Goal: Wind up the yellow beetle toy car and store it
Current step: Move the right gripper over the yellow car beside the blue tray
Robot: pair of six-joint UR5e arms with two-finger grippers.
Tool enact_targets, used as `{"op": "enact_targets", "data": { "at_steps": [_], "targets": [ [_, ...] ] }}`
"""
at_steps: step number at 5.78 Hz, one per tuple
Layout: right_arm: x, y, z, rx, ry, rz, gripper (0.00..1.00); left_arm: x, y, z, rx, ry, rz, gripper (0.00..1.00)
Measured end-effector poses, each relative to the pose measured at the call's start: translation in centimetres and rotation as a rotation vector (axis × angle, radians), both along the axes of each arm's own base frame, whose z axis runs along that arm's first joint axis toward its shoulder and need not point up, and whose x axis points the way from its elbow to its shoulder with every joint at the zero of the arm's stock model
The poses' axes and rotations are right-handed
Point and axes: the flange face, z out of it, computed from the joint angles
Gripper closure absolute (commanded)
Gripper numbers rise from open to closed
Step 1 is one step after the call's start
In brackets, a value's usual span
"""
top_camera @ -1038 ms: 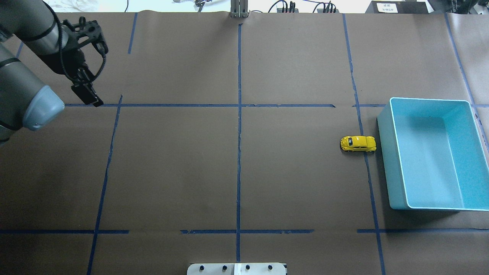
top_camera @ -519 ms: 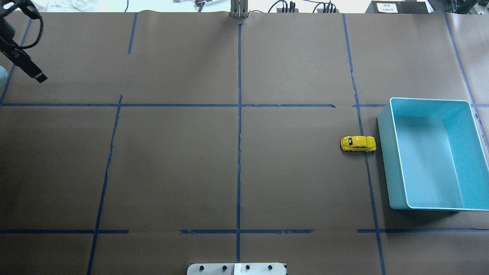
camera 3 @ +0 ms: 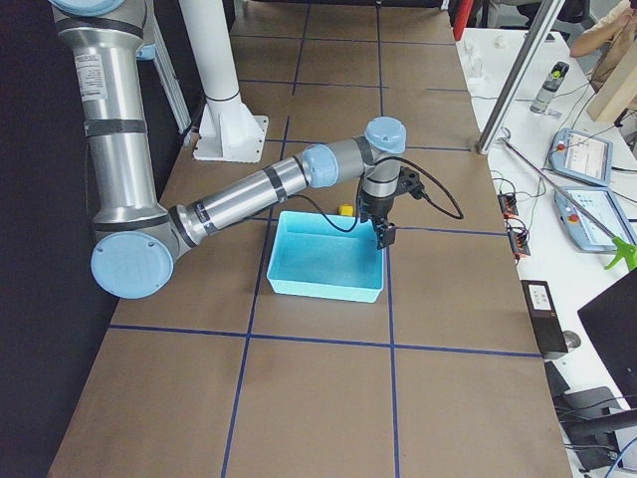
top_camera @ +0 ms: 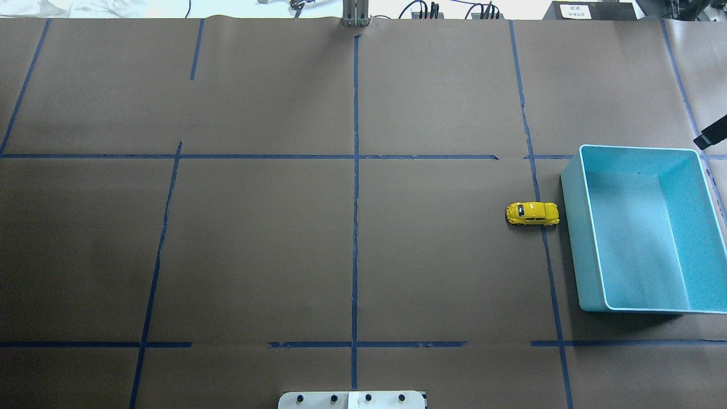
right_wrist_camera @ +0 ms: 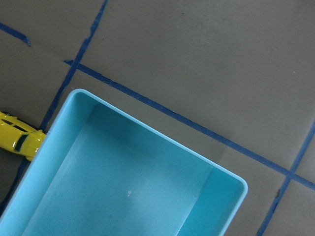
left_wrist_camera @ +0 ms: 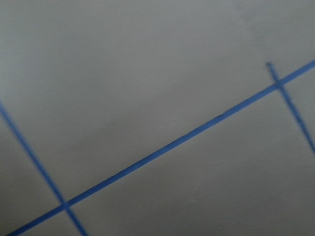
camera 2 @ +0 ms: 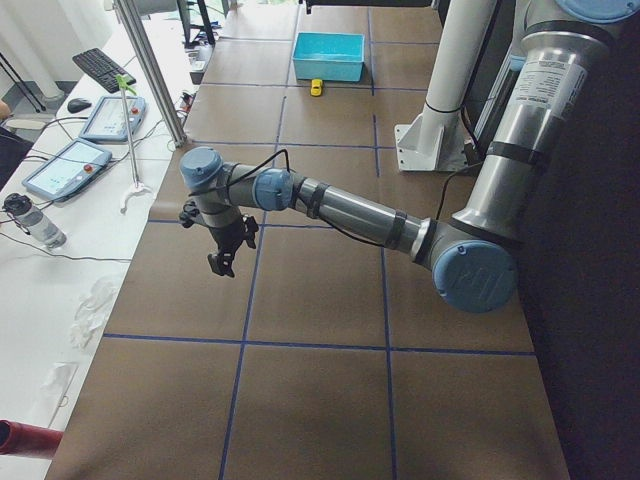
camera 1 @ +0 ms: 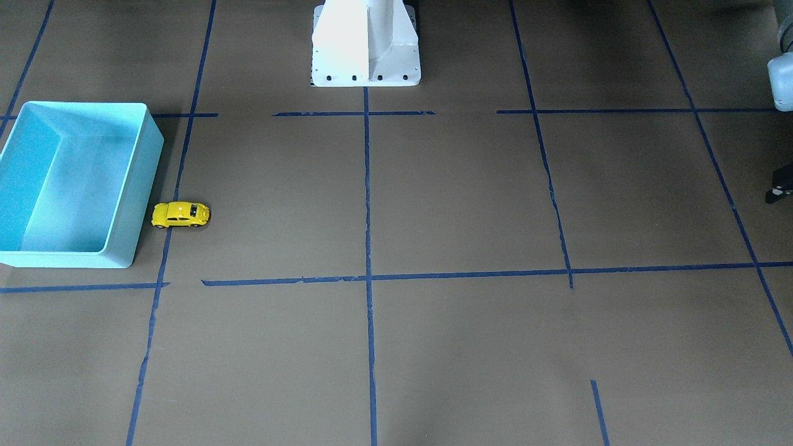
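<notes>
The yellow beetle toy car (top_camera: 532, 214) stands on its wheels on the brown table, just left of the light-blue bin (top_camera: 573, 238), with a small gap between them. It also shows in the front view (camera 1: 181, 214) and at the left edge of the right wrist view (right_wrist_camera: 17, 139). The bin (right_wrist_camera: 147, 128) is empty. My right gripper (camera 3: 384, 235) hangs over the bin's far right corner; only a dark tip (top_camera: 711, 137) shows overhead. My left gripper (camera 2: 220, 262) hangs over the table's far left end, holding nothing. Both grippers are wide open.
The white robot base (camera 1: 365, 43) stands at the table's near middle edge. Blue tape lines (top_camera: 355, 170) divide the brown paper into squares. Tablets, a keyboard and a metal post (camera 2: 150, 70) stand beyond the table's far edge.
My left arm has swung left, out of the overhead view. A tip of my right gripper has come in at the right edge, by the bin's far corner. Car and bin have not moved.
</notes>
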Motion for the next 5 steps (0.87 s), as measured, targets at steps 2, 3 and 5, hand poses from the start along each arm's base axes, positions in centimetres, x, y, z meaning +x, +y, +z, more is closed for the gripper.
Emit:
{"op": "enact_targets", "data": {
  "at_steps": [2,3,5],
  "targets": [
    [-8.8,-1.7,-7.1,0.043,0.097,-0.130,0.00,-5.4,2.7,7.6,-0.134,-0.009,-0.088,0.00],
    [-13.3,-1.6,-10.3,0.099,0.140,-0.196,0.00,-7.4,5.5,11.1,-0.161,-0.009,-0.125,0.00],
    [-21.5,1.5,-13.2,0.240,0.195,-0.367,0.00,-9.2,9.7,15.0,-0.214,-0.010,-0.225,0.00]
  ]
}}
